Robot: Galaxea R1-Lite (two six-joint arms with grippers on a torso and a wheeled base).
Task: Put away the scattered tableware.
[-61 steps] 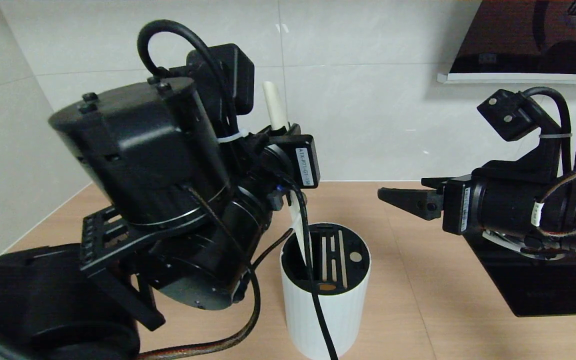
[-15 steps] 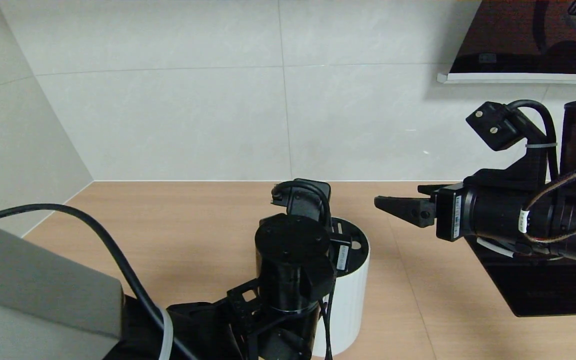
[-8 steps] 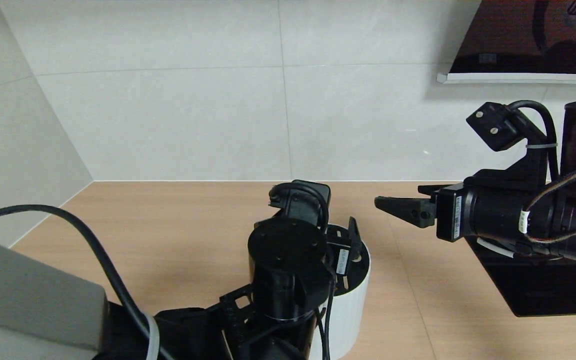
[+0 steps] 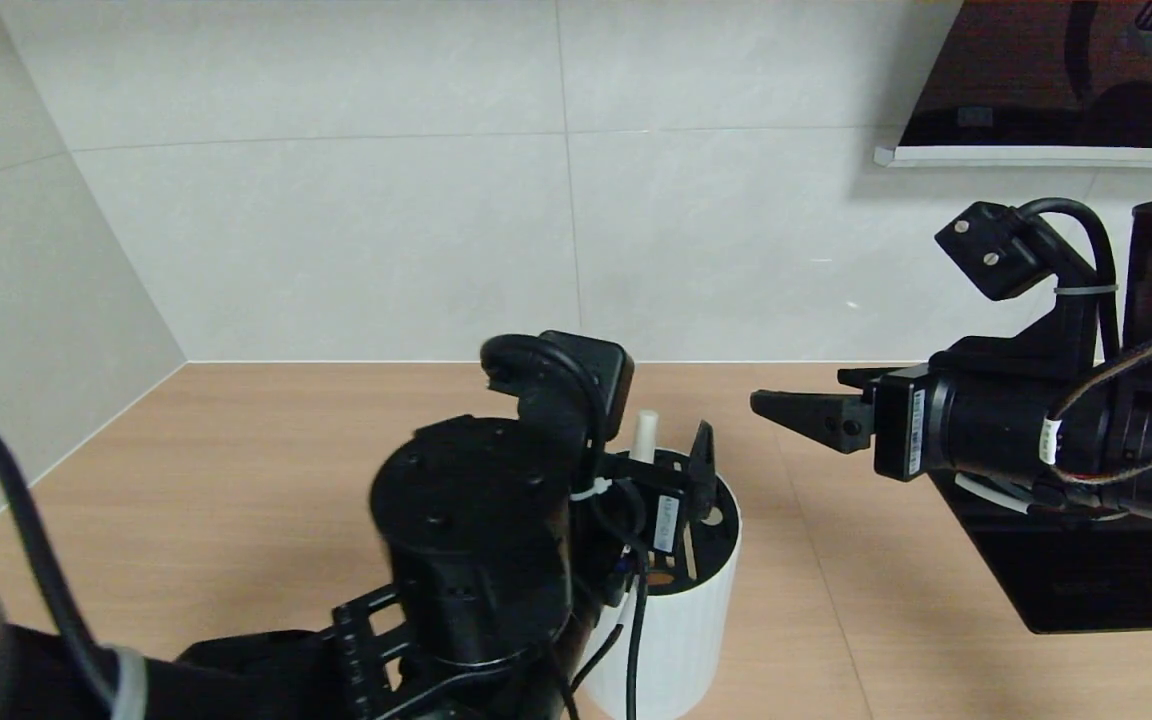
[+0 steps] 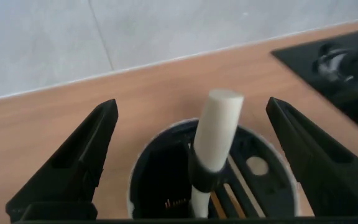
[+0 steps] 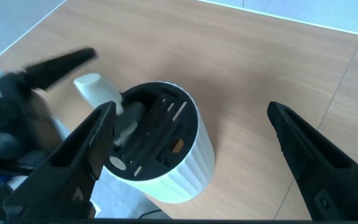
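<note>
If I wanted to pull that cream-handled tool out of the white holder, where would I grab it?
By the exposed top of the cream handle, coming straight down from above. It stands nearly upright, and everything lower sits inside the white holder.

From where I stood, the bulky black left arm [image 4: 476, 540] was in front of the white ribbed cylindrical holder [image 4: 701, 610]. It hid the holder's near-left side and most of its black slotted top. Of the cream-handled utensil [image 4: 645, 436] standing in the holder, just the rounded handle end showed. Its working end was sunk inside, so I could not tell what kind of utensil it was. The left gripper [image 5: 191, 107] was a dark blur from the right wrist camera. A small brown speck [image 6: 177, 145] in one slot was too small to make out. On the right, the black glass cooktop [image 4: 1086, 600] ran off past the picture's edge, partly covered by the right arm [image 4: 1016, 440].
</note>
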